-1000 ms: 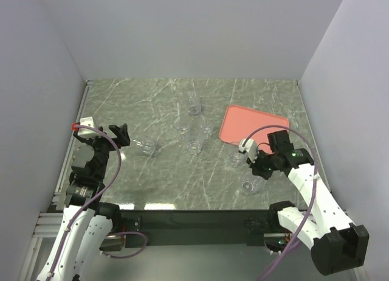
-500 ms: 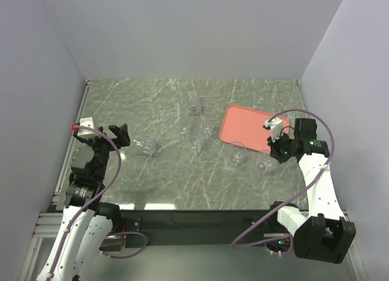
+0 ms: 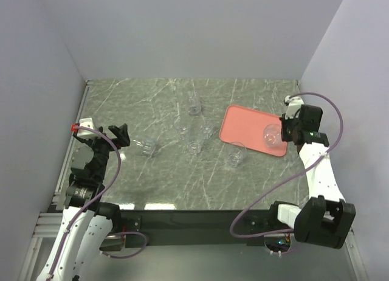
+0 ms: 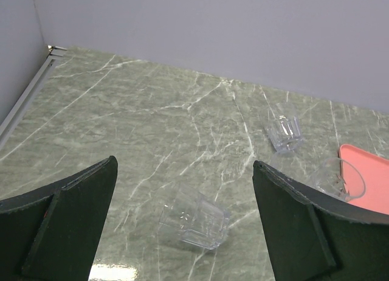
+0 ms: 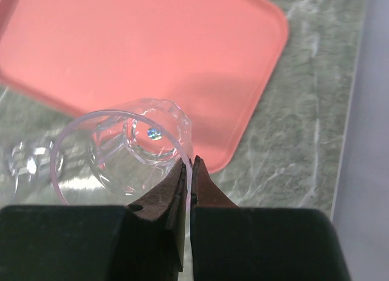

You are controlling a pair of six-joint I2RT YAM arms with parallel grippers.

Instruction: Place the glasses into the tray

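My right gripper (image 5: 189, 166) pinches the short clear glass tumbler (image 5: 130, 148) by its rim, ready for the upper-frame salmon-pink rectangular tray (image 5: 140, 50).

No text, label, brand or number is readable anywhere.

Table: we see a green, white-veined stone-look tabletop (image 3: 152, 183).
Walls: plain pale grey panels (image 3: 182, 31) enclose it on three sides.
Rail: silver metal strip (image 4: 24, 100) along its left edge.
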